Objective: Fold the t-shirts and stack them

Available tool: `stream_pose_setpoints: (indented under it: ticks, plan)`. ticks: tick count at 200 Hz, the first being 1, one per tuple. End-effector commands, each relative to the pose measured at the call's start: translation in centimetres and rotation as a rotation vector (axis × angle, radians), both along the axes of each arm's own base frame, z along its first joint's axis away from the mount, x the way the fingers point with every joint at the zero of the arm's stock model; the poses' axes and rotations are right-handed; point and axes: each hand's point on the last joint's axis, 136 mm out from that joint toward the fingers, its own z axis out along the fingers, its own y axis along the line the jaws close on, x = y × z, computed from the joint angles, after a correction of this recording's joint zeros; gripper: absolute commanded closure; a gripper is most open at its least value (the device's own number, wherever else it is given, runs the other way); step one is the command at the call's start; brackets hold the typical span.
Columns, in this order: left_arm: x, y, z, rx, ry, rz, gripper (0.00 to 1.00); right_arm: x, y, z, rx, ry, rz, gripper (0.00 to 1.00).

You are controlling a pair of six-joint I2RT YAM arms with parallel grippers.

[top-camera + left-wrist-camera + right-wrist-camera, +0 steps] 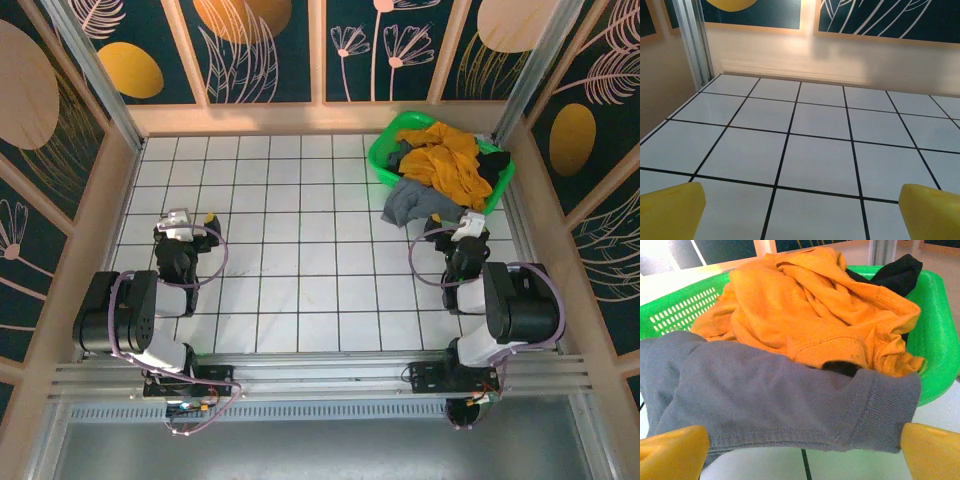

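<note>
Shirts heaped in the green basket (pixel 384 152) at the far right of the worktop (pixel 300 270): mustard-orange shirt (pixel 447 160) crumpled on top, black shirt (pixel 497 163) tucked at its right, grey shirt (pixel 405 203) spilling over the near rim onto the tiles. The right gripper (pixel 463 222) hovers just before the grey hem, jaws wide and empty. The left gripper (pixel 188 218) hangs open over bare tiles at the left.

A green basket (pixel 378 158) sits at the tiled table's (pixel 300 290) far right corner.
</note>
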Motion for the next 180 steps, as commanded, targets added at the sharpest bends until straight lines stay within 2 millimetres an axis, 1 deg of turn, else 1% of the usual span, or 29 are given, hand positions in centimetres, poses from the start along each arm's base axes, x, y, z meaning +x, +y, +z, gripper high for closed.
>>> stream_pose_setpoints:
  ticks: [1,159,180]
  plan:
    - [0.34,-0.15,0.98,0.015,-0.029,-0.016,0.01,0.31,-0.08,1.24,0.006,-0.050,-0.012,0.01]
    - [0.31,-0.17,0.97,0.015,-0.029,-0.017,0.01,0.30,-0.02,1.29,0.009,-0.053,-0.006,0.01]
    - [0.30,-0.17,0.97,0.015,-0.030,-0.017,0.01,0.58,0.62,1.11,-0.003,-0.039,0.033,0.01]
